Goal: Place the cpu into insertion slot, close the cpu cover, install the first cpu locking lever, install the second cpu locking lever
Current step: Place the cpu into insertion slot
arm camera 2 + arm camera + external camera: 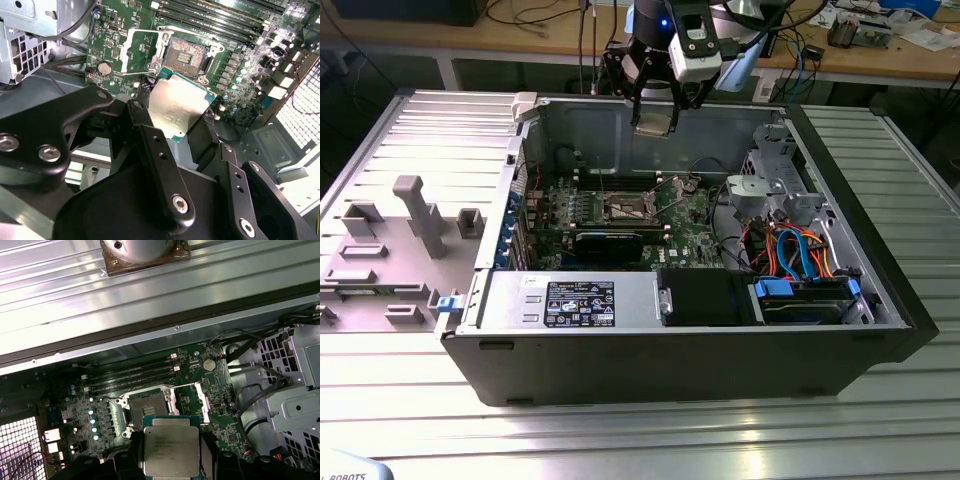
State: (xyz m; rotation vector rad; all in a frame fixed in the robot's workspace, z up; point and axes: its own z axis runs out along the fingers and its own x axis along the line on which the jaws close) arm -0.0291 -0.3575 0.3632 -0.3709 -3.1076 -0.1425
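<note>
My gripper (655,112) hangs above the open computer case, over its back wall, and is shut on the cpu (655,122). In both wrist views the cpu (179,106) (170,444) is a silvery square chip held by its edges between black fingers (150,135). It is well above the green motherboard (685,228) and touches nothing else. The insertion slot (625,208) (186,55) (147,405) lies bare with its dark centre showing. The cpu cover (135,50) (202,401) is swung open beside the slot.
The case (620,360) lies on a ribbed metal table. Long memory slots (135,375) run beside the socket. A black heatsink bar (608,243), a labelled grey box (570,300), a drive cage (770,185) and coloured cables (800,255) crowd the inside. A grey fixture plate (390,250) lies at the exterior view's left.
</note>
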